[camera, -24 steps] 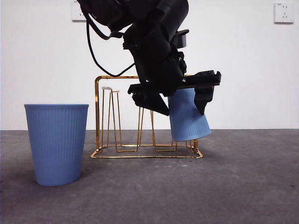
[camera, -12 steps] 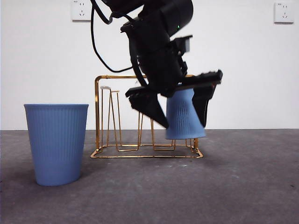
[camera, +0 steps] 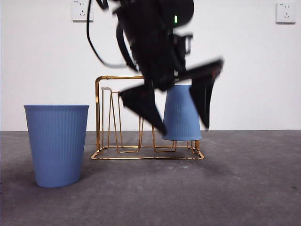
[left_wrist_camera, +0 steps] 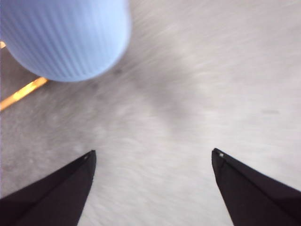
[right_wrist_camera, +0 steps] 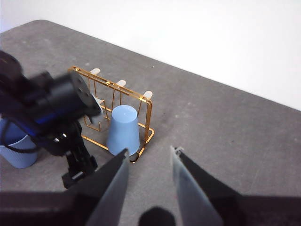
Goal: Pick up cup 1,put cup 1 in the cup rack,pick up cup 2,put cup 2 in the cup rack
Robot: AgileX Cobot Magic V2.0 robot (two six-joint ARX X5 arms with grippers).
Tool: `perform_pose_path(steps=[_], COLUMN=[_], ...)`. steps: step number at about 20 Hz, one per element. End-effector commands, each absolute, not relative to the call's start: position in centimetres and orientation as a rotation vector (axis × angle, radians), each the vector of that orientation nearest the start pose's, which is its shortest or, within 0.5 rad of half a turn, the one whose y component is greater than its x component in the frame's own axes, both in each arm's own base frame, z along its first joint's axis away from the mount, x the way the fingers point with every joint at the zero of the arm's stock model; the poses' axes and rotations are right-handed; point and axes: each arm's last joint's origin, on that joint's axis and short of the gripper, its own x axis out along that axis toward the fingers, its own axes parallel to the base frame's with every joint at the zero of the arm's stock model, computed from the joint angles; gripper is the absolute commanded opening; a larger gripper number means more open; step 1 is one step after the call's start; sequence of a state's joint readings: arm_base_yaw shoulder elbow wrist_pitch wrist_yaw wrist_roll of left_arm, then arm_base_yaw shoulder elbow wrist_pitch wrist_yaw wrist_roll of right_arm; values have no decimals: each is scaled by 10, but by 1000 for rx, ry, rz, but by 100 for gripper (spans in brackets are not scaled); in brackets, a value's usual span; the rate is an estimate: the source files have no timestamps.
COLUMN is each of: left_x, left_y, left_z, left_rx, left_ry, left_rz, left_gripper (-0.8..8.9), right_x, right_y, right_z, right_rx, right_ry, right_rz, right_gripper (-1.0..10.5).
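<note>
A pale blue ribbed cup [camera: 181,113] is sitting upside down at the right end of the gold wire cup rack [camera: 106,115]. The left hand [camera: 183,125] is hanging in front of it, clear of the cup, with jaws spread wide, gripping nothing. A second blue ribbed cup [camera: 57,143] is standing upright on the grey desk [camera: 244,188], left of the rack. The right hand [right_wrist_camera: 149,157] is waiting well apart, jaws parted and empty.

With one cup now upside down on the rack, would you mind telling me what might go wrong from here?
The left gripper, jaws open, hangs clear in front of the inverted ribbed blue plastic cup on the gold wire rack; if it swings back, a jaw might clip the cup and tip it off. Reaching for the upright ribbed blue plastic cup beside it, the arm might nudge the light rack.
</note>
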State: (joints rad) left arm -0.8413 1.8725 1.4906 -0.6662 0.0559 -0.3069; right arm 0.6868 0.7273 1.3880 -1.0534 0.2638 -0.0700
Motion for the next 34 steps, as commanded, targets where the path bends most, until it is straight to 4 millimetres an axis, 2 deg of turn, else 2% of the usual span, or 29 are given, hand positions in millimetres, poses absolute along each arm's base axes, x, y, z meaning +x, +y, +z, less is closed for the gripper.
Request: perform_pose_path(steps=[1,5,9,11,13,16,18,20,24,29,30,34], left_x=[247,209,163,138,114,80,63,50,37,29,27,28], left_y=[-290,-259,-199,-164,-128,-84,-61,-43,-26,-16,-20,-24], left_z=[270,342,411,434,447,455,456,454,449,445,447,454], left_rx=[145,102,55,61,73,78,80,77,75,82,6,-48], left_ry=[1026,851,635,536,475,427,403,406,419,436,451,398], left_rz=[-707,-798,-813,-746,-651,-549,-491,-458,-420,-406,-516,-587], left_gripper=[408,408,408,408,408,408,407,407,407,407,407,407], right_x=[64,79,108,130,154,190,209,223,234,240,256,251], right_y=[43,58,89,112,135,171,200,227,261,289,323,318], right_z=[438,434,430,425,415,390,369,345,311,274,198,222], right_rx=[-223,-184,-111,-66,-29,11,12,11,-20,-81,-101,-90], right_ry=[366,435,495,538,588,675,728,777,833,887,1014,954], right_rz=[430,502,674,771,845,891,909,924,935,872,826,857], right_gripper=[157,158,160,164,165,180,299,325,325,326,-12,-12])
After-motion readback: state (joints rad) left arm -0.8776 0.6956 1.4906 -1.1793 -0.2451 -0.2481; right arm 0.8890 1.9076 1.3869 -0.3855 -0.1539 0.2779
